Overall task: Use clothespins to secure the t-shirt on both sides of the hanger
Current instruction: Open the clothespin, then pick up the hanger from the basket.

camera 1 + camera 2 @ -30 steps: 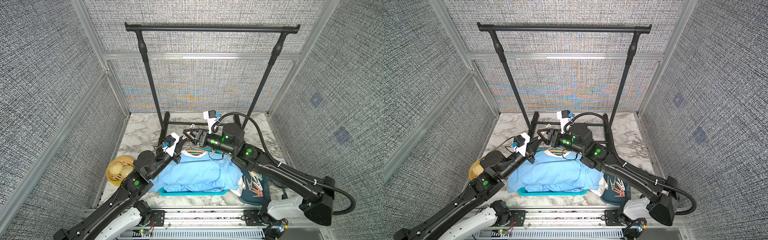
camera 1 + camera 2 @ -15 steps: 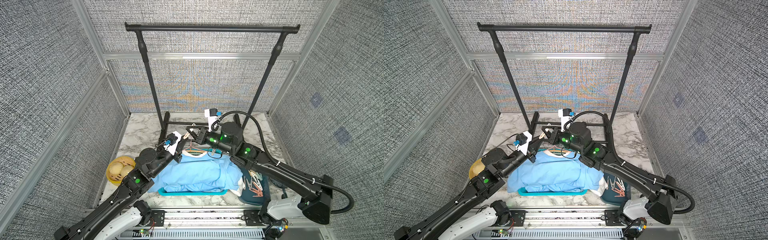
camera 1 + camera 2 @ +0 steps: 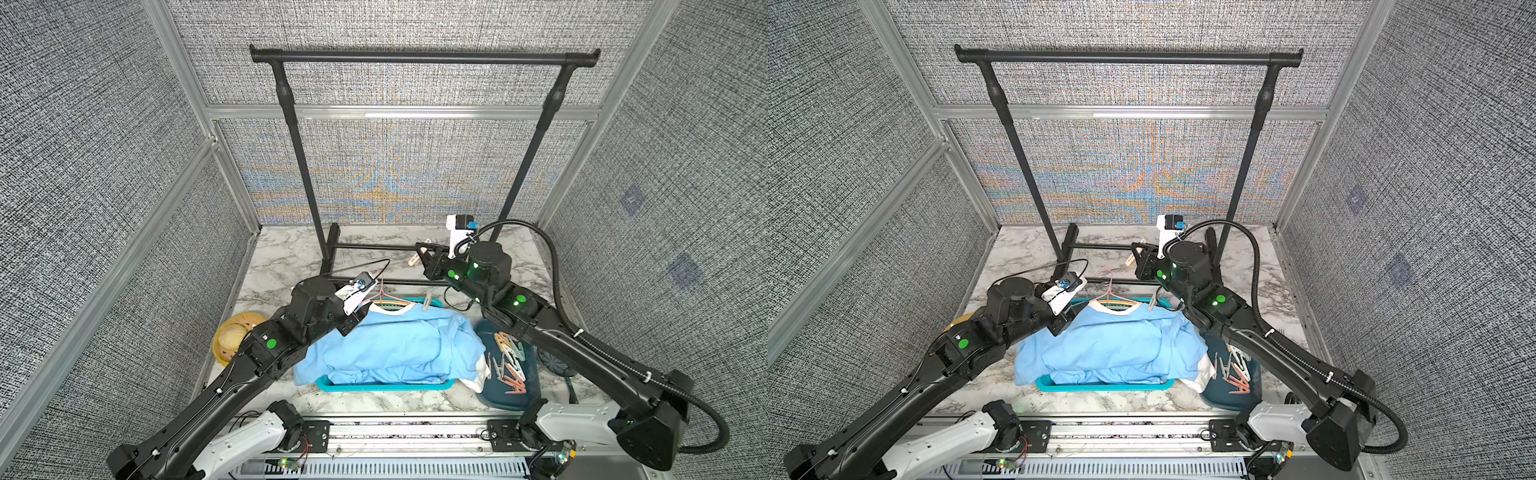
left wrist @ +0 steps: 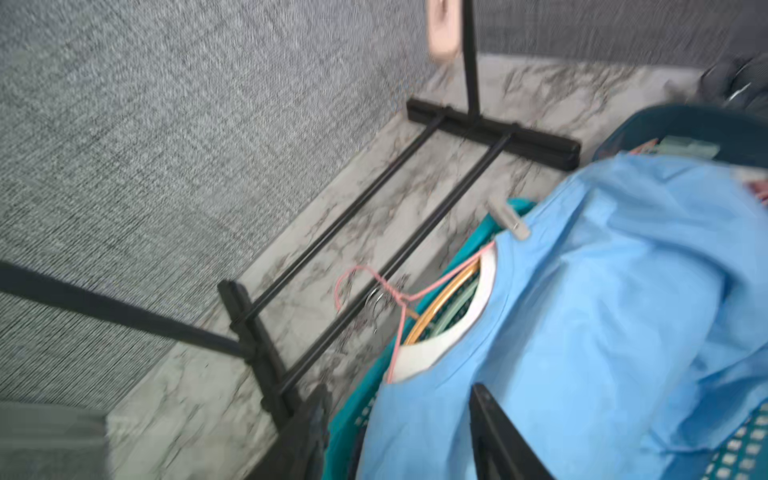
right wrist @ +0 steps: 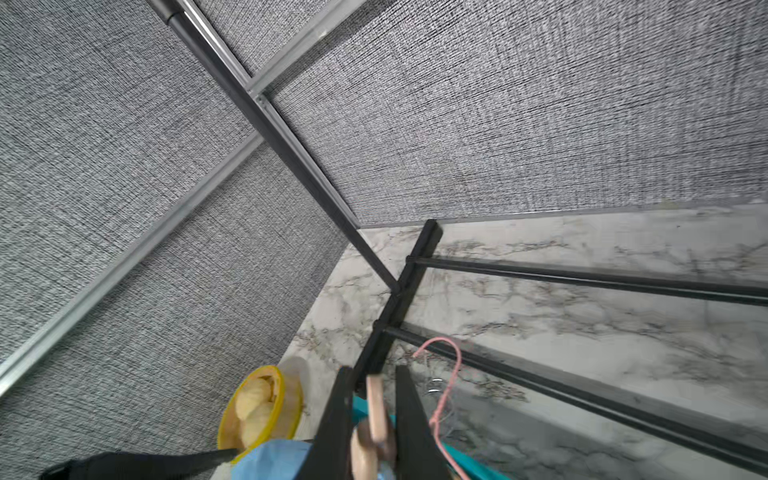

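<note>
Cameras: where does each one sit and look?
Top views: above the arms' bases, looking down on both arms, the light blue t-shirt and black metal rack.
Left wrist: on the left arm, facing the shirt's collar; open left gripper shows.
Right wrist: on the right arm, facing the rack's base; right gripper pinches a pale pink plastic clothespin.
Both wrists share the thin pink wire hanger.

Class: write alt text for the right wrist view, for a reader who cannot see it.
The right gripper holds a beige clothespin above the marble table. Beyond lie a pink hanger hook, the black rack's base and a yellow bowl.
</note>
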